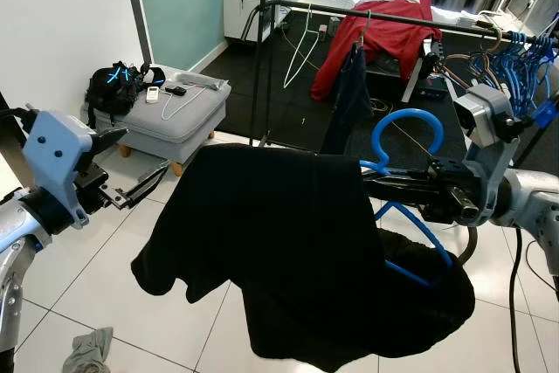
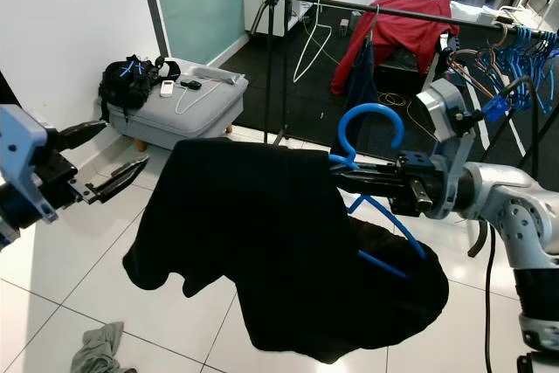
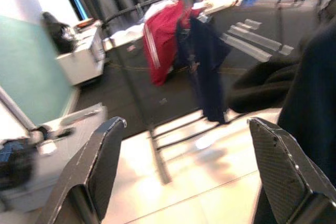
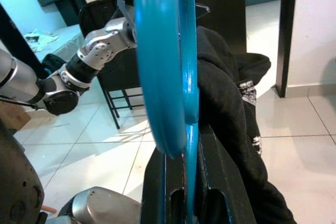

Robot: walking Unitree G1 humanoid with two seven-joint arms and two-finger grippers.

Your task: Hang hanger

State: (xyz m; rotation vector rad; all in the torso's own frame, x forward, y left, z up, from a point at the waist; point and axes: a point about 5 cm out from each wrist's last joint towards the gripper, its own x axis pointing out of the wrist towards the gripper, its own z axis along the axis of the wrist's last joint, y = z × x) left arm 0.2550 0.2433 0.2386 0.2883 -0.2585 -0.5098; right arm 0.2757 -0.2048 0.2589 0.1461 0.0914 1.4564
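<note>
Now holding a blue hanger (image 1: 403, 207) in the right gripper (image 2: 345, 177), fingers pinched tight on the neck just under the hook. Gripped there so the hook stays up and free, ready to slip over a rail. Draped over the hanger: a big black garment (image 1: 288, 251), hanging heavy and low, well above the white floor tiles (image 1: 79, 259). Held out in front of the body, likely to keep the cloth off the floor and away from the legs.

Off to the left, the left gripper (image 2: 109, 156), fingers spread apart and holding nothing, just beside the edge of the black cloth but not touching it. Maybe waiting there to steady the cloth if it slips.

Ahead, a red garment lying behind a black clothes rail (image 1: 384, 13) with a dark blue one (image 1: 349, 98) on it already, plus a bunch of blue hangers (image 1: 515, 63) at the right end. Still well apart from the held hanger, so not hung yet. Beside the wall, a grey footstool (image 1: 175, 115) with a black bag (image 1: 113, 85) on top. Down on the floor, a small grey rag (image 1: 87, 351).
</note>
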